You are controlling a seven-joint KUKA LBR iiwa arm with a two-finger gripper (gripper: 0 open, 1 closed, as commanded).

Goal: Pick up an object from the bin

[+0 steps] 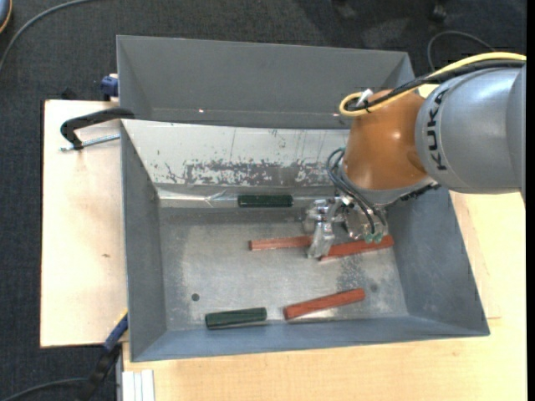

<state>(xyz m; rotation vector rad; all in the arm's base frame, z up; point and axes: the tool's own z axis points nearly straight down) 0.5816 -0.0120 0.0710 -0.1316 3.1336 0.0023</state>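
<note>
Hanging low over the right middle of the grey bin (251,82), the gripper (320,242) is just where two flat sticks meet: the left red-brown stick (278,244) lies level, and the right red-brown stick (361,246) is a little tilted under the wrist. Whether the gripper is open or closed, or holds either stick, I cannot tell (its metal tip hides the stick ends). Well apart lie a back dark green bar (265,200) by the far wall, a front dark green bar (236,317) and a third red-brown stick (324,304) beside it.
</note>
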